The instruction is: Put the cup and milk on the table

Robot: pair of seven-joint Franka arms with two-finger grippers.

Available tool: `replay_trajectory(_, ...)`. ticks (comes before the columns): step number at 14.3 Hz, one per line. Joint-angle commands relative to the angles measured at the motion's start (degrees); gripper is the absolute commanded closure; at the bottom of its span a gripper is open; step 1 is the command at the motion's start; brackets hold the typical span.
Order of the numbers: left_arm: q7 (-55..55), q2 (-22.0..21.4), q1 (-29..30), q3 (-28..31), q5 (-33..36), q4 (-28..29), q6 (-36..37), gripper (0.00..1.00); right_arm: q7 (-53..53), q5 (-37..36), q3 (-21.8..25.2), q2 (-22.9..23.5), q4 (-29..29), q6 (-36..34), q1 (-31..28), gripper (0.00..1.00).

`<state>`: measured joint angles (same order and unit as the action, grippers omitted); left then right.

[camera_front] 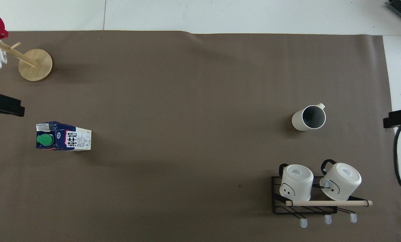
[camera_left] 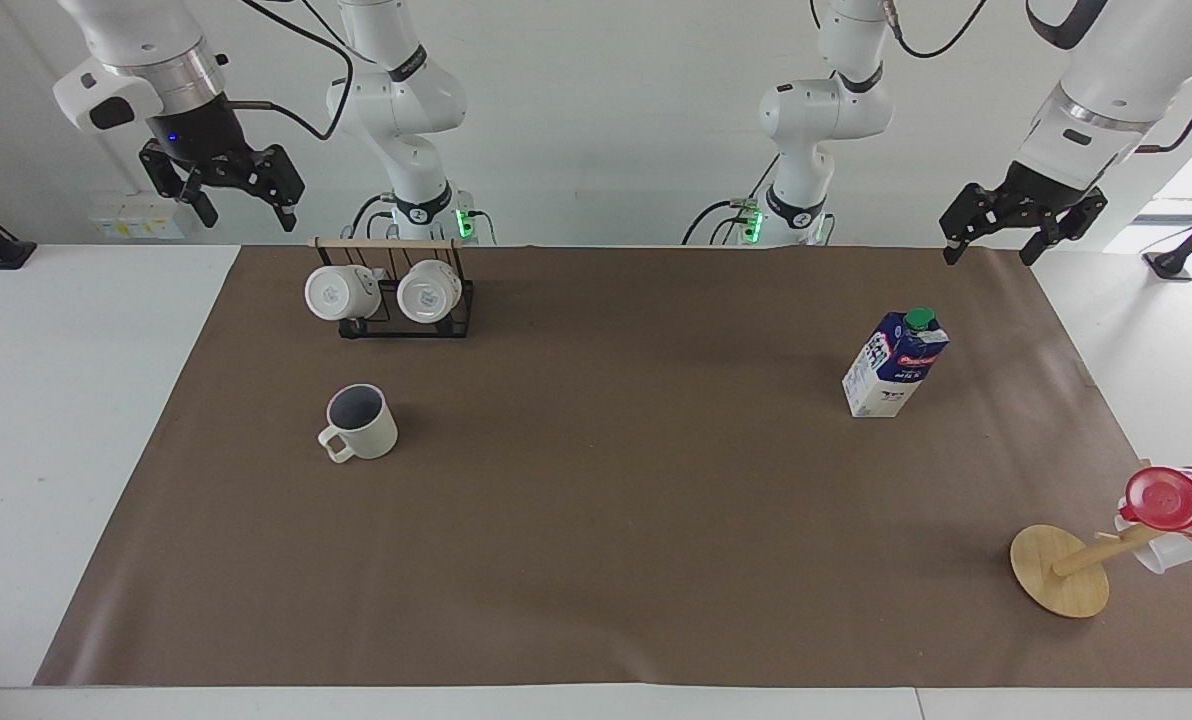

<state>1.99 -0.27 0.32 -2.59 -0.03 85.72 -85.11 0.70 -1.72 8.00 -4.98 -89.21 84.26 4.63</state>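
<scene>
The cream-beige cup (camera_left: 361, 422) stands upright on the brown sheet of the table (camera_left: 606, 520), toward the right arm's end; it also shows in the overhead view (camera_front: 308, 117). The blue and white milk carton (camera_left: 894, 365) with a green cap stands upright on the sheet toward the left arm's end, seen from above in the overhead view (camera_front: 63, 136). My right gripper (camera_left: 244, 212) hangs open and empty high over the robots' edge of the table, beside the mug rack. My left gripper (camera_left: 991, 250) hangs open and empty high over the sheet's corner, above the milk's end.
A black wire rack (camera_left: 406, 318) with two white mugs stands between the cup and the robots. A wooden mug tree (camera_left: 1061, 572) with a red cup (camera_left: 1178, 498) and a white mug stands at the left arm's end, farther from the robots than the milk.
</scene>
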Motion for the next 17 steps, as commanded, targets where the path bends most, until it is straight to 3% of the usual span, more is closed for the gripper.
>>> replay_trajectory(1,-0.14,0.18,0.65,-0.23,-0.85,-1.17,1.0,0.0,0.35,0.31,-0.45,-1.26,-1.23,0.56,-0.67,0.0)
replay_trajectory(17,-0.14,0.18,0.65,-0.23,-0.85,-1.17,1.0,0.0,0.62,0.31,-0.53,-1.7,-1.93,0.56,-0.58,0.0)
